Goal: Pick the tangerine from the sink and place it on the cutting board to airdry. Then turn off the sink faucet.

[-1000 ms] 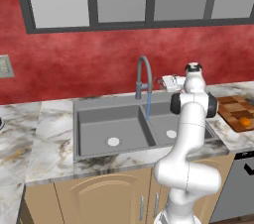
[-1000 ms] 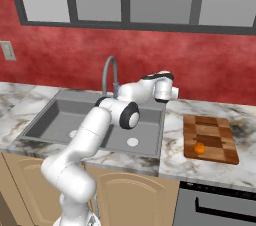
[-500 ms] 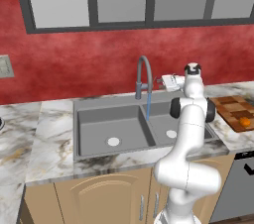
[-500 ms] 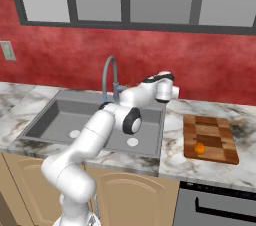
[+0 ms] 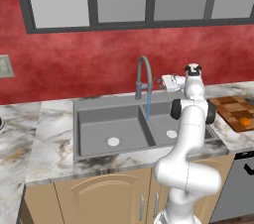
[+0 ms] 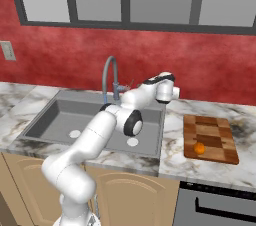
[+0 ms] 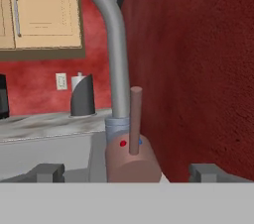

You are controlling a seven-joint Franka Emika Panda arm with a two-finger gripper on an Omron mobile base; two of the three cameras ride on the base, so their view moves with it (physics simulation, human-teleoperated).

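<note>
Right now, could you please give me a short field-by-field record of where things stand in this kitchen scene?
tangerine: resting on the cutting board, near its front-left part
sink: double basin, no fruit in it, a white drain disc in each basin
sink faucet: water running, a blue stream falls into the basin
faucet handle: upright brown lever on the faucet base, marked with red and blue dots
gripper: fingers apart, one tip on each side of the handle base, not touching it
task status: fruit placed, faucet not yet turned off
</note>
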